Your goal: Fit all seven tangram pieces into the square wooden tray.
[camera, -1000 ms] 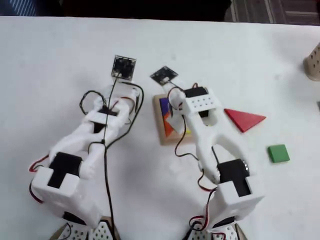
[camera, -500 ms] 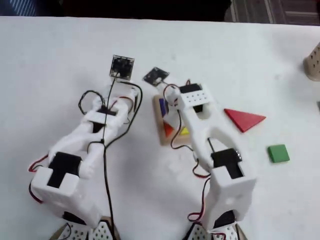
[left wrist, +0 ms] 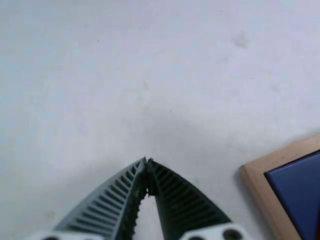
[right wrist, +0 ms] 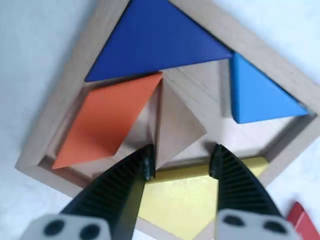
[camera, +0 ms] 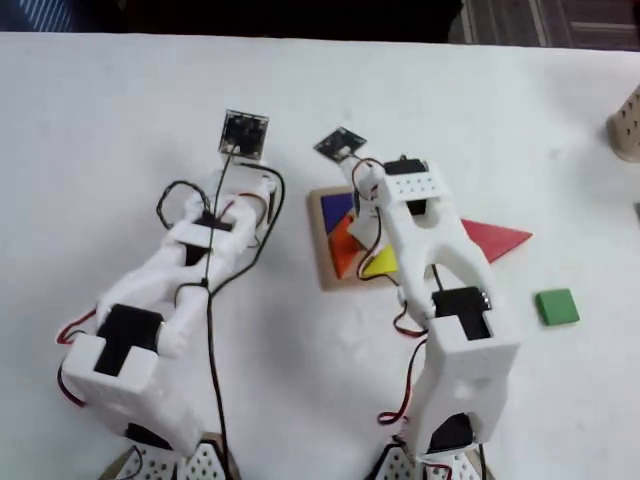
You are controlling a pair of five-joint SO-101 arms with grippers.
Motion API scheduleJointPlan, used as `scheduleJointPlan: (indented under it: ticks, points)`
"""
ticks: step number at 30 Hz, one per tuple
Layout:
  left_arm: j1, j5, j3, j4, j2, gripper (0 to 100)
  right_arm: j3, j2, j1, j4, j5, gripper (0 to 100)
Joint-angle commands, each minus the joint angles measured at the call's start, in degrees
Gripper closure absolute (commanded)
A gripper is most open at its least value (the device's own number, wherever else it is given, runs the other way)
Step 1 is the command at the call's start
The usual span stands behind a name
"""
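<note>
The square wooden tray (right wrist: pixel 55 132) holds a dark blue triangle (right wrist: pixel 155 40), a light blue triangle (right wrist: pixel 257 95), an orange parallelogram (right wrist: pixel 107 117), a plain wood triangle (right wrist: pixel 175 127) and a yellow triangle (right wrist: pixel 175 197). My right gripper (right wrist: pixel 181 159) hovers open just over the tray, one fingertip on each side of the wood triangle's near end. In the high view the right arm (camera: pixel 430 250) covers part of the tray (camera: pixel 322 270). A red triangle (camera: pixel 500 238) and a green square (camera: pixel 556 306) lie on the table to the tray's right. My left gripper (left wrist: pixel 147 167) is shut and holds nothing, over bare table beside the tray's corner (left wrist: pixel 262 182).
The left arm (camera: pixel 190 260) lies folded left of the tray, with loose black cables around it. A perforated wooden object (camera: pixel 628 125) stands at the table's right edge. The white table stretches free behind the tray and to the far left.
The right arm swung left over the tray, then back to the right. Orange and yellow pieces in the tray now show uncovered. The left arm has kept still.
</note>
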Motion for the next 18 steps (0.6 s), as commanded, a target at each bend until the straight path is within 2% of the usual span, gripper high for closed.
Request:
scheduleJointPlan:
  ticks: [1,8,18]
  points:
    - [-0.75,-0.26,-3.69,-1.23,-0.57,98,-4.84,-0.48,-2.42,0.48,0.44,81.5]
    - [-0.75,-0.26,-3.69,-1.23,-0.57,98,-6.24,-0.04,-4.18,0.13,0.09,81.7]
    - [-0.75,-0.26,-3.69,-1.32,-0.57,98,-7.91,5.32,-0.4,1.27,0.18,81.8]
